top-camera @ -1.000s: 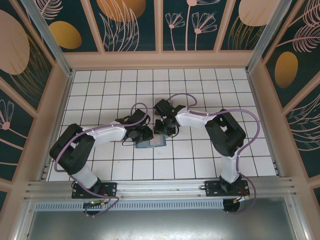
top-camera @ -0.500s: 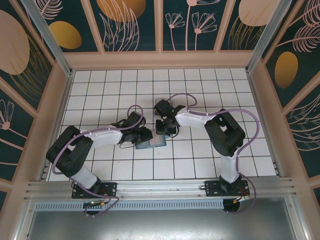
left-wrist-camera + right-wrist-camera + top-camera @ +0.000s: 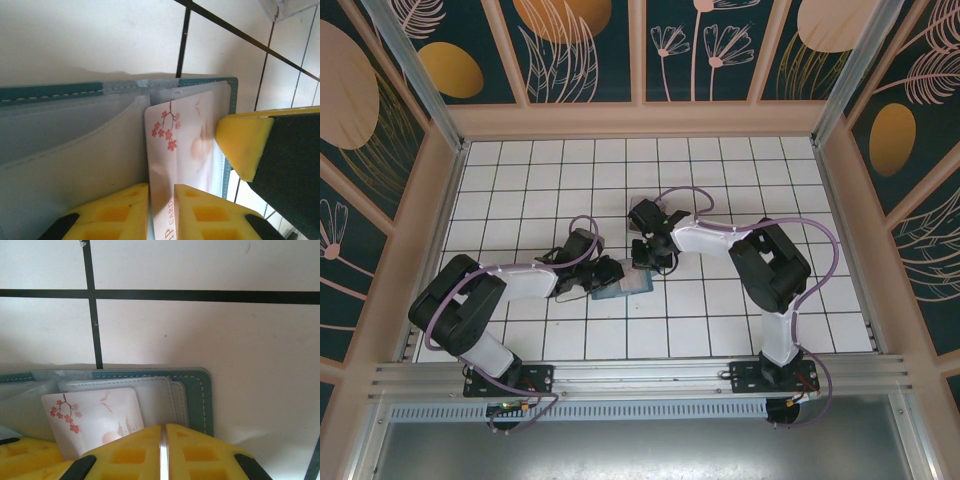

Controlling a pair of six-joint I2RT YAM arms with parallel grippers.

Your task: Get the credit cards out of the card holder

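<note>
Left arm has shifted since a second ago: elbow further left, gripper still at the card holder point(image 3: 623, 287). Right arm and holder haven't shifted.

Left gripper point(image 3: 161, 212): jaws narrow, straddling the near end of the credit card point(image 3: 182, 145), with the card face visible in the gap. Can't tell if it's actually clamped.

The card sits partly out of the grey end pocket, blossom print up.

Right gripper point(image 3: 163, 450): jaws almost together, tips down on the holder's end just beside the card. Looks like a hold-down.

Risks:
- Weak pinch on the left: the pads slide off the glossy card and it stays in the pocket.
- Right tip overlapping the card edge: it pins the card and the pull fights it.
- Hold-down slips: the light holder drags across the tiled table point(image 3: 200, 330) along with the card.
</note>
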